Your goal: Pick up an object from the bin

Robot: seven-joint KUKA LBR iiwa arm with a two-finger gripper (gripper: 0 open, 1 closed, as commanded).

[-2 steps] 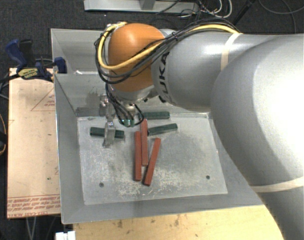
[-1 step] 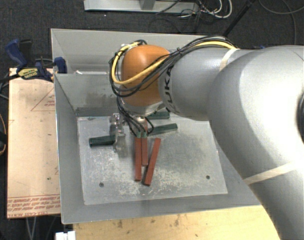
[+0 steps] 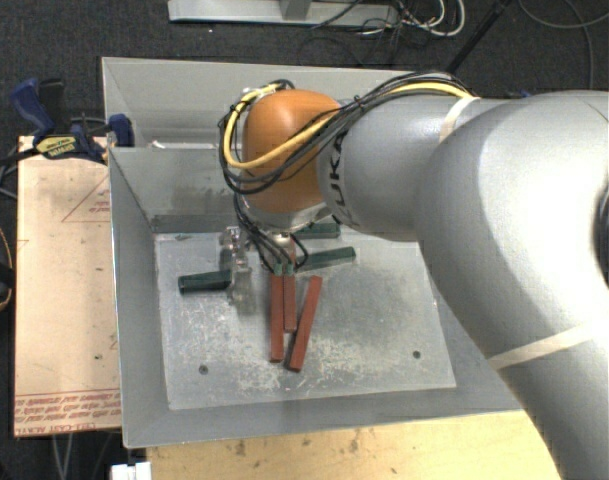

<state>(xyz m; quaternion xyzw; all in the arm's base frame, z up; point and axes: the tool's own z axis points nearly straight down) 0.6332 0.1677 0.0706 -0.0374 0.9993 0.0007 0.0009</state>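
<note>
**Position.** The end effector [image 3: 239, 268] is hanging low over the floor of the bin [image 3: 184, 388], under the arm's orange cover [image 3: 284, 148]. It is sitting just beside the upper ends of the 3 red-brown bars [image 3: 277, 318], on their view-left side.

**State.** Whether the end effector is released or clenched cannot be told, and nothing is showing as grasped.

**Task's thing.** The nearest piece is a dark green bar [image 3: 204, 284], lying flat on the bin floor to the view-left of the red-brown bars. Its near end is reaching the end effector. Whether the 2 are touching cannot be told.

**Orientation.** The dark green bar's long axis is running across the bin, roughly square to the red-brown bars. 1 end is pointing toward those bars and the other away from them, toward the bin's side wall.

**Other items.** A second green bar [image 3: 329, 257] is lying just beyond the red-brown bars' upper ends, on their view-right side.

**Advice on the step in hand.** This is judged to be the approach and grasp. The closing line should be running across the bar's narrow width, not along its length. A grip nearer mid-length would be keeping the bar from tipping. The descent should be staying clear of the red-brown bars.
</note>
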